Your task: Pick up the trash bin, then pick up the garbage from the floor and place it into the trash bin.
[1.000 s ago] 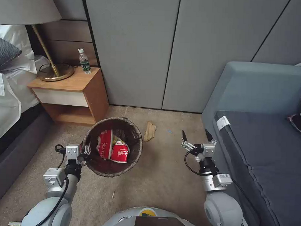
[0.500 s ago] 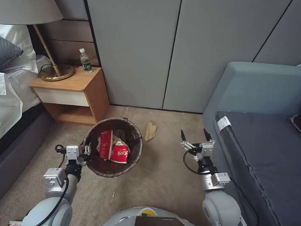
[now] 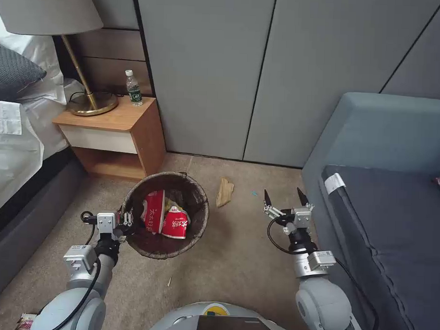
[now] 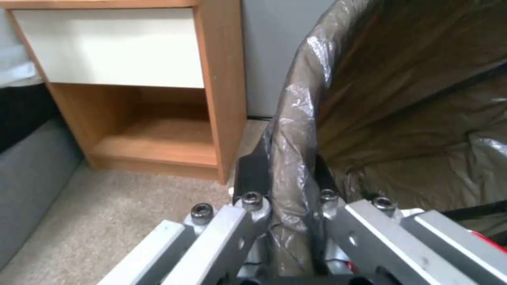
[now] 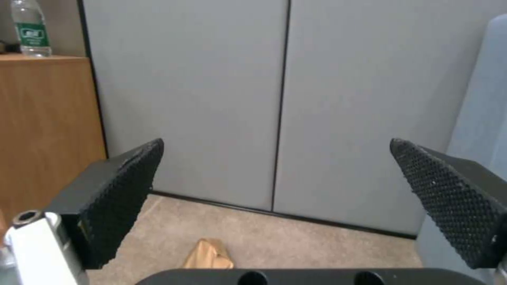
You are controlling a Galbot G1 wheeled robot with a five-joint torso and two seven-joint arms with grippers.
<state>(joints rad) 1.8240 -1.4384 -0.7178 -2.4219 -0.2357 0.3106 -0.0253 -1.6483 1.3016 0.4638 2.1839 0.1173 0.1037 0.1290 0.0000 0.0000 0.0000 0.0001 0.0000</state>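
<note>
Head view: you are looking down at a beige carpeted floor (image 3: 236, 262) between a bed on your left and a blue-grey sofa (image 3: 387, 190) on your right, with grey wall panels ahead. Your left tool (image 3: 126, 220) is clamped on the near-left rim of the trash bin (image 3: 166, 213), one finger (image 4: 252, 174) outside and one inside, pinching the crinkled dark brown bag liner folded over the edge (the left wrist view shows this grip up close). The bin sits upright in front of you, just beside the corner of a wooden nightstand (image 3: 115, 137). Inside it lie two red-and-white packets (image 3: 164, 218) with a bit of yellow wrapper between them. On the carpet just beyond the bin, to its right and near the wall, lies a tan paper bag (image 3: 224, 191), apart from the bin. Your right tool (image 3: 282, 200) hangs above the carpet beside the sofa's edge, its two black fingers spread wide apart and holding nothing; in the right wrist view the tan bag shows low between the textured pads (image 5: 124, 194). On the nightstand stand a brass lamp (image 3: 85, 90) and a clear water bottle (image 3: 133, 88).
</note>
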